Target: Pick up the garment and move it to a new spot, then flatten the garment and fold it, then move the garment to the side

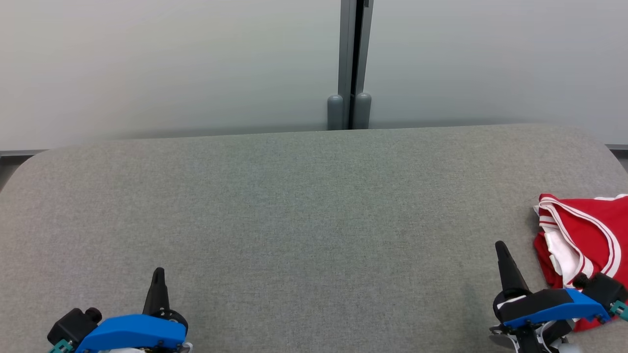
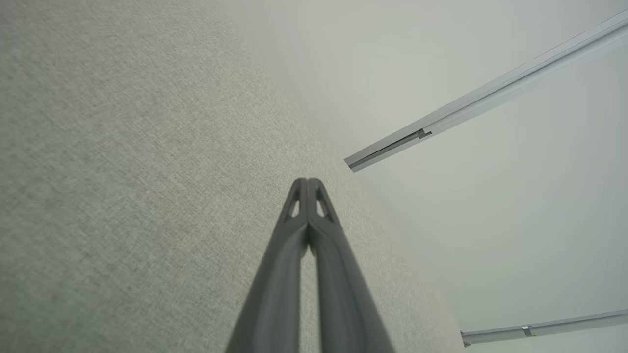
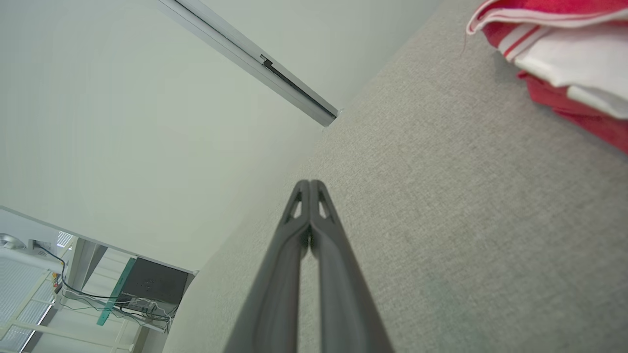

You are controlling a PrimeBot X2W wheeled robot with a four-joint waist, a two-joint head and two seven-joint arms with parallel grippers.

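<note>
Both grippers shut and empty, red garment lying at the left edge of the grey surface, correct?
Wrong side: the head view shows the red and white garment at the right edge of the grey surface, near the right gripper. Both it and the left gripper are shut and empty.

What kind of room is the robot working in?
Probably an office or lab: a grey fabric-covered table stands against pale wall panels joined by a grey post, and nearby sits a desk with cables and a dark box.
</note>
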